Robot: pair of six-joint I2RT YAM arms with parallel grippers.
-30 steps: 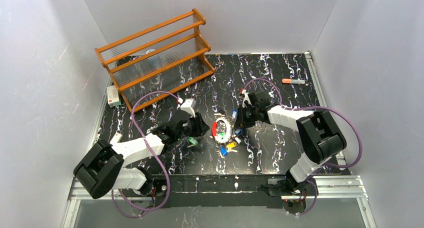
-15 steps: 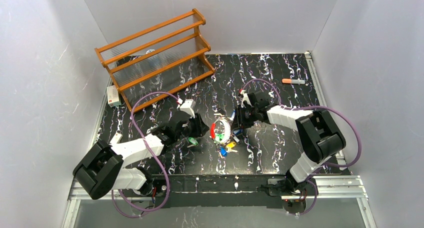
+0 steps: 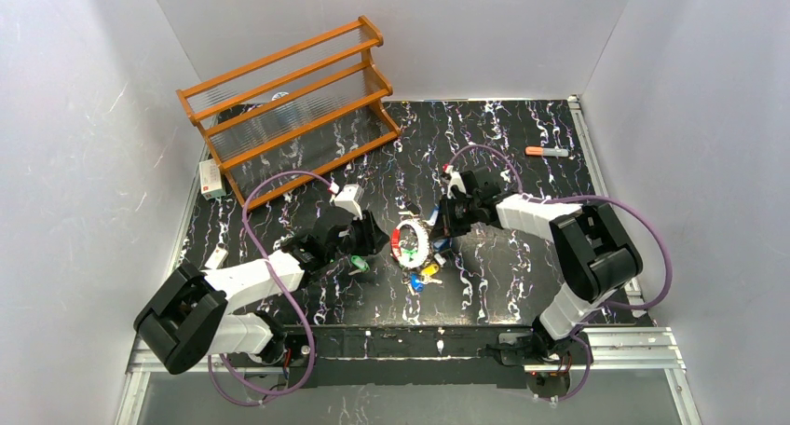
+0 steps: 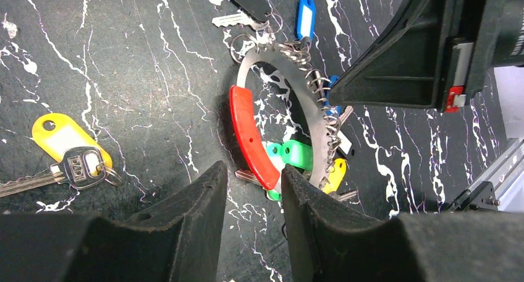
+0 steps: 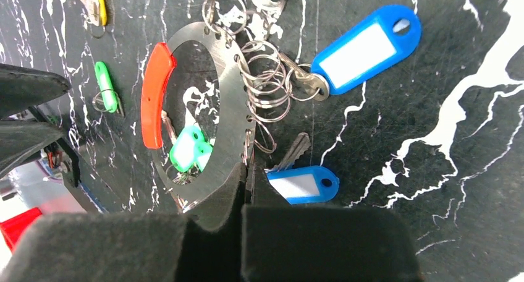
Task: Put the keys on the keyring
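Note:
The keyring (image 4: 318, 118) is a flat metal band with a red arc (image 4: 250, 133), lying on the black marbled table (image 3: 522, 276); the top view shows the keyring (image 3: 413, 241) between both arms. My left gripper (image 4: 253, 174) is open, and the red arc's lower end lies beyond its fingertips, touching neither. My right gripper (image 5: 247, 178) is shut at the ring's outer rim (image 5: 230, 118), where small split rings hang; whether it pinches anything is hidden. Keys lie around: a yellow one (image 4: 62, 136), blue ones (image 5: 364, 47) (image 5: 303, 184), and a green tag (image 5: 185, 147) inside the ring.
A wooden rack (image 3: 289, 103) stands at the back left with a small white box (image 3: 211, 178) beside it. An orange-capped marker (image 3: 547, 151) lies at the back right. More loose keys, yellow (image 3: 430, 270) and green (image 3: 359, 264), lie near the ring. White walls close in the sides.
The right gripper's fingers have closed together at the ring's rim, and the keyring has shifted slightly to the left. The left arm has held still.

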